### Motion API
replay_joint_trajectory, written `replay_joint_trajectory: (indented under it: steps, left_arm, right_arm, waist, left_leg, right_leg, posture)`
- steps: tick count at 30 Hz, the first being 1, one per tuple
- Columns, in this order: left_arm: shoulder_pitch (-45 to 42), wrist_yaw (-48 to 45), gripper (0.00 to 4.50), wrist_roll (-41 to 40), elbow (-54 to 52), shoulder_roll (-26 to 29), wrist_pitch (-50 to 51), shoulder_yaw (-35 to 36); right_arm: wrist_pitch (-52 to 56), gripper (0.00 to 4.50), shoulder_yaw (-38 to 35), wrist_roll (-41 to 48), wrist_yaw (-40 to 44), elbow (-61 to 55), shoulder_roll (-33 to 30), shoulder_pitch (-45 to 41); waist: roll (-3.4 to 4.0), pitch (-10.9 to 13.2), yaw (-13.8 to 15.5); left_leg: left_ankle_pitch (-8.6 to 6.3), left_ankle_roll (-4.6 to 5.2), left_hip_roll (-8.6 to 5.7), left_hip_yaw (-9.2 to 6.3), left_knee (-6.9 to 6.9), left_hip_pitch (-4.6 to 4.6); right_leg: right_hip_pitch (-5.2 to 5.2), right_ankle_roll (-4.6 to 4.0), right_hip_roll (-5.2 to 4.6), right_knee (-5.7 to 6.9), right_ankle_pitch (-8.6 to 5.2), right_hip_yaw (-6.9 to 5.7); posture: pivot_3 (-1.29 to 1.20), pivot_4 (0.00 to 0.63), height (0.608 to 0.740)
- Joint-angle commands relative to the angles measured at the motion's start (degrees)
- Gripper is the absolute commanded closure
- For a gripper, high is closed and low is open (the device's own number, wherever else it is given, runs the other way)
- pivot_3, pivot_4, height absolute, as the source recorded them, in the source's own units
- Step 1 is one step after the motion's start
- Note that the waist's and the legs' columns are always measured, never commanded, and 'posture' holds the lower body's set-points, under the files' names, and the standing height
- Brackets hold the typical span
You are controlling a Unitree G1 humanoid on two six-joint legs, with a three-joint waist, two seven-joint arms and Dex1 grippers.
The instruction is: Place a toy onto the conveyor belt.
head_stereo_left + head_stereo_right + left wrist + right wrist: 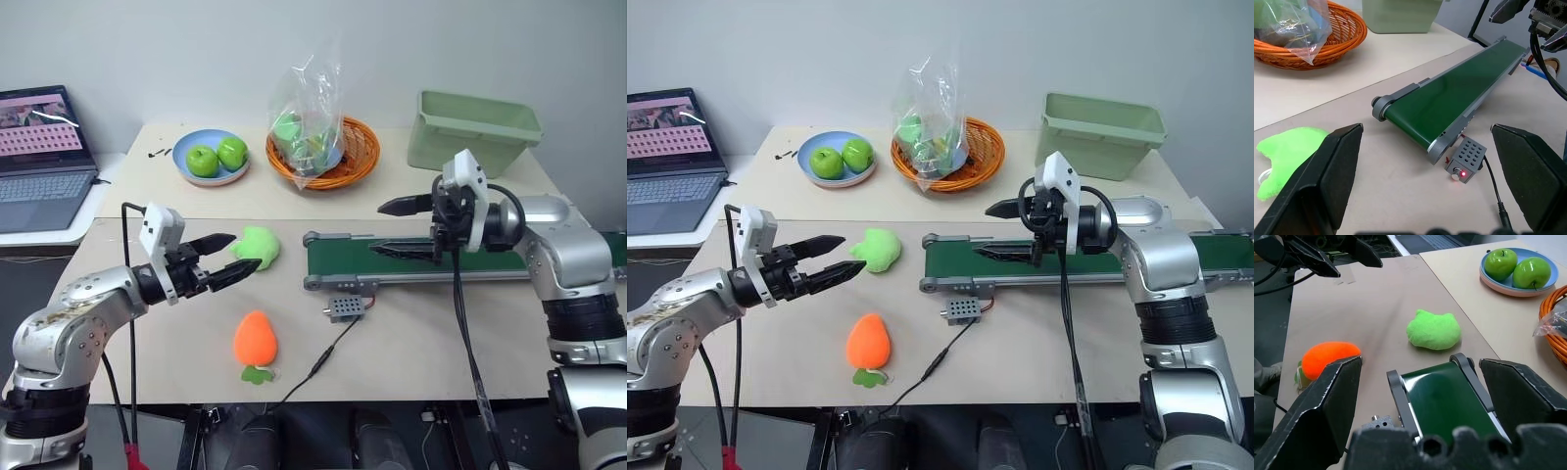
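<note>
While both arms hover above the table (411,343), one orange carrot toy (256,339) lies near the front edge, untouched, well apart from the single conveyor belt (392,257) on the robot's right. The left gripper (233,258) is spread wide and holds nothing, its tips just beside one light green plush (259,245). The right gripper (388,227), also spread wide and holding nothing, hangs over the belt's near end. Farther back sit one blue plate (190,149) with two green apples (217,157), one orange basket (361,149) holding one plastic bag (309,108), and one pale green bin (474,127). One small grey box (346,309) rests beside the belt.
</note>
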Motion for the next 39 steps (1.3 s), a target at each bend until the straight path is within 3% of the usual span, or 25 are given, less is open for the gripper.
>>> replay_joint_trajectory:
  steps: [1,5,12,17,21,28,39]
  left_arm:
    - [0.6,-0.7,0.02,-0.5,-2.4,0.9,-0.3,1.3]
    - [0.6,1.2,0.02,-3.2,-1.6,-0.4,0.9,4.4]
    - [0.2,4.6,0.02,-17.8,4.3,0.0,13.8,11.9]
    - [2.6,15.2,0.02,-44.2,20.5,-2.0,23.7,23.4]
    - [7.7,22.6,0.02,-47.8,26.9,-2.9,26.5,24.4]
    - [14.2,27.8,0.02,-53.0,27.7,-5.7,30.6,21.0]
    - [12.4,31.6,0.02,-52.2,29.6,-7.7,31.1,15.5]
  right_arm:
    - [-0.9,0.0,-0.6,0.2,0.1,-0.9,-0.1,-0.8]
    - [-1.2,0.0,-0.2,0.0,0.3,-0.2,0.2,-1.4]
    - [-1.7,0.0,0.3,-0.5,0.9,1.1,0.5,-2.2]
    - [-2.0,0.0,0.3,-0.8,1.3,1.5,0.5,-2.4]
    - [-2.0,0.0,0.1,-1.2,1.2,1.2,0.4,-1.7]
    - [-1.6,0.0,-0.7,-1.0,0.8,0.1,0.1,-0.7]
    - [-1.2,0.0,-1.6,-0.9,-1.1,-1.8,-0.6,0.6]
  waist:
    - [0.0,0.0,0.0]
    - [0.0,0.0,-0.1]
    - [0.0,0.0,-0.1]
    - [0.01,0.0,-0.4]
    - [0.01,0.0,-0.4]
    - [-0.02,0.0,0.2]
    - [-0.01,0.0,0.1]
  left_leg:
    - [0.0,0.0,0.0,0.0,0.0,0.0]
    - [0.0,0.0,0.01,-0.04,-0.01,0.0]
    - [0.0,0.0,0.01,-0.14,-0.01,0.0]
    - [0.0,0.0,0.03,-0.25,-0.01,0.01]
    - [0.0,0.0,0.01,-0.26,-0.07,0.14]
    - [0.0,-0.05,-0.02,-0.27,-0.09,0.13]
    - [0.02,-0.12,-0.04,-0.24,-0.3,0.22]
  right_leg:
    - [0.0,0.0,0.0,0.0,0.0,0.0]
    - [-0.02,0.0,0.0,0.0,0.0,0.01]
    - [-0.02,0.0,0.0,0.01,0.0,0.0]
    - [-0.07,0.01,0.0,0.06,0.0,0.01]
    - [-0.03,0.0,-0.02,0.1,-0.01,0.06]
    - [-0.03,-0.04,-0.05,0.08,-0.01,0.05]
    - [-0.04,-0.11,-0.06,0.05,-0.04,0.1]
  posture:
    - [0.0,0.15,0.74]
    - [0.0,0.15,0.74]
    - [0.0,0.15,0.74]
    - [0.0,0.15,0.74]
    - [0.0,0.15,0.74]
    - [0.0,0.15,0.74]
    - [0.0,0.15,0.74]
